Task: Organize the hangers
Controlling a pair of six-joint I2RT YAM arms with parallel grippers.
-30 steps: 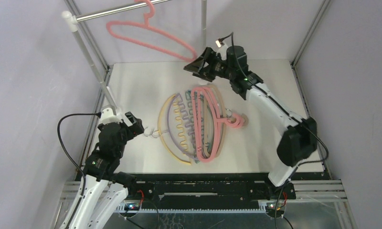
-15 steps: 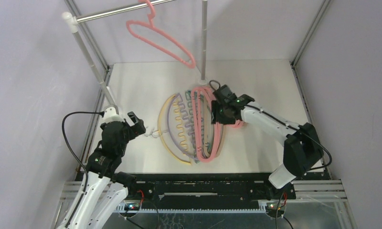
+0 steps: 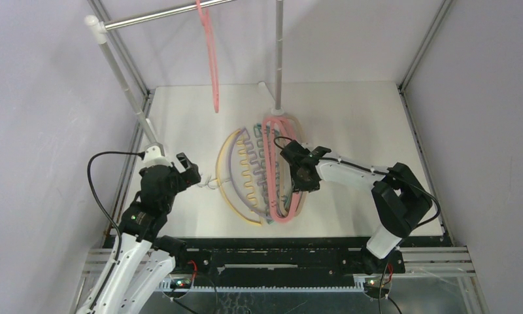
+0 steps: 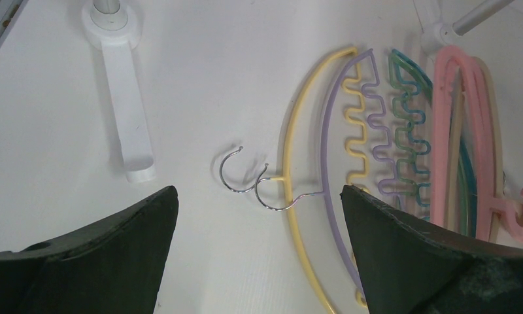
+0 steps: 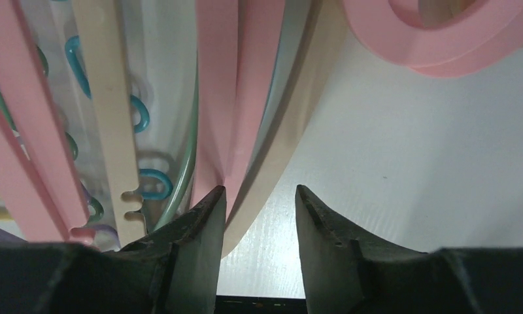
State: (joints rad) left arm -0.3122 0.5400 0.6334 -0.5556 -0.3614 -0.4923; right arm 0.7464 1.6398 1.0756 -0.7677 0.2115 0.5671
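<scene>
One pink hanger (image 3: 211, 59) hangs from the silver rail (image 3: 161, 14), turned edge-on. The other hangers lie in a pile on the table: yellow (image 3: 225, 186), lavender (image 3: 235, 163), teal and green wavy ones (image 3: 264, 157), pink (image 3: 272, 150) and tan (image 3: 302, 196). My right gripper (image 3: 303, 175) is open and low over the pink and tan hangers. In the right wrist view its jaws (image 5: 260, 191) stand a little apart, the left one on the pink (image 5: 239, 98) and tan (image 5: 291, 150) arms. My left gripper (image 3: 185, 171) is wide open (image 4: 259, 190) near the metal hooks (image 4: 242, 173) of the yellow (image 4: 290, 157) and lavender (image 4: 337, 124) hangers.
The rack's slanted post (image 3: 121, 78) and white foot (image 4: 125, 104) stand at the left. Its vertical post (image 3: 278, 52) meets the table just behind the pile. A pink hook (image 5: 442, 39) lies right of my right gripper. Metal frame rails edge the table.
My right arm has come down from the rail at the back to the pile on the table. The hung pink hanger has swung round to edge-on. My left arm has barely moved.
</scene>
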